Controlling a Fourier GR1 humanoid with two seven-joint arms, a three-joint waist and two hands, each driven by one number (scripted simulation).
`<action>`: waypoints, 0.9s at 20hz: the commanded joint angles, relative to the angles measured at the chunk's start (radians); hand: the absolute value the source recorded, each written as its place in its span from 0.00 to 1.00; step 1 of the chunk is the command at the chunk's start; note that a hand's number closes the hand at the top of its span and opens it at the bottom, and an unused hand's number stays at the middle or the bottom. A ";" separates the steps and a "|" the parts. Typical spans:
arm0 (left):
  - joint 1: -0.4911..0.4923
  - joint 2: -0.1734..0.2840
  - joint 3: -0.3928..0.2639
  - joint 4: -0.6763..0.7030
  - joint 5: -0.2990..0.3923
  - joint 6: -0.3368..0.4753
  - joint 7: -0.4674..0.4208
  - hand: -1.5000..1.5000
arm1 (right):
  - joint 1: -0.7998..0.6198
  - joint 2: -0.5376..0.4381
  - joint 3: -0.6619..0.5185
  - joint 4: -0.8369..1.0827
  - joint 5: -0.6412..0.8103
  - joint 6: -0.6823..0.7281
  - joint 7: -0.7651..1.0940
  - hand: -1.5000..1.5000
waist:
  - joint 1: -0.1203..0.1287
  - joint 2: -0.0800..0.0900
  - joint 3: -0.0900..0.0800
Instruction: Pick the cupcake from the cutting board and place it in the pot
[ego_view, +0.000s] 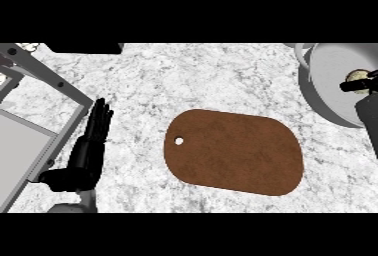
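The brown cutting board (235, 151) lies bare in the middle of the counter, a small hole near its left end. At the upper right stands the grey pot (331, 95), cut off by the view's edge. Over the pot's inside, my right hand (363, 83) is curled round the pale cupcake (357, 75), which shows only partly between the black fingers. My left hand (90, 145) rests open at the left, fingers straight and pointing away from me, well apart from the board.
A grey metal frame (52, 80) and a flat grey panel (21, 150) run along the left edge, close beside my left hand. A dark object (85, 47) sits at the back left. Marble counter surrounds the board.
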 joint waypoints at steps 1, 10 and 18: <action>-0.045 0.007 0.008 -0.003 0.007 -0.009 0.051 0.50 | 0.029 -0.031 -0.054 0.063 -0.071 0.047 -0.053 0.00 | 0.006 0.003 0.001; 0.007 0.008 0.010 0.001 0.001 -0.010 0.007 0.50 | 0.033 0.110 -0.237 -0.208 -0.398 -0.252 -0.565 0.00 | -0.017 -0.012 0.006; 0.018 0.001 0.024 0.006 0.008 -0.004 -0.001 0.50 | 0.168 0.172 -0.429 -0.397 -0.843 -0.127 -0.989 0.00 | -0.025 -0.009 0.003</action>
